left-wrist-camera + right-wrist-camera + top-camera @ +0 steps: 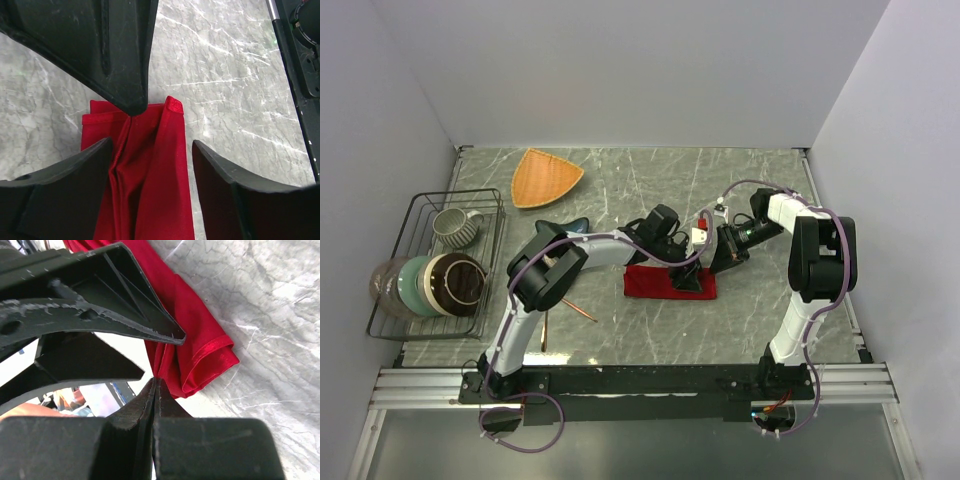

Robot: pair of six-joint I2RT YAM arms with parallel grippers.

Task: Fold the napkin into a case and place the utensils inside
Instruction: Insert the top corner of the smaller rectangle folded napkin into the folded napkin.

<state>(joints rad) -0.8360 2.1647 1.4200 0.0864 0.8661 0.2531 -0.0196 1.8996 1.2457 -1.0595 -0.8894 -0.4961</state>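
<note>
The red napkin (655, 283) lies mid-table as a narrow folded strip, creased along its length (160, 170). My left gripper (151, 145) is open and straddles the strip, one finger on each side. My right gripper (156, 380) is shut, its tips pinching a raised fold at the napkin's (200, 350) end. In the left wrist view the right gripper (133, 111) comes down onto that same crease. The two grippers sit close together at the strip's right half, left gripper (686, 272) beside right gripper (708, 262). Two copper utensils (578, 310) lie on the table by the left arm, apart from the napkin.
An orange triangular plate (545, 177) sits at the back left. A blue dish (572, 227) is partly hidden behind the left arm. A wire rack (390, 300) at the far left holds a mug (455, 227) and bowls (435, 285).
</note>
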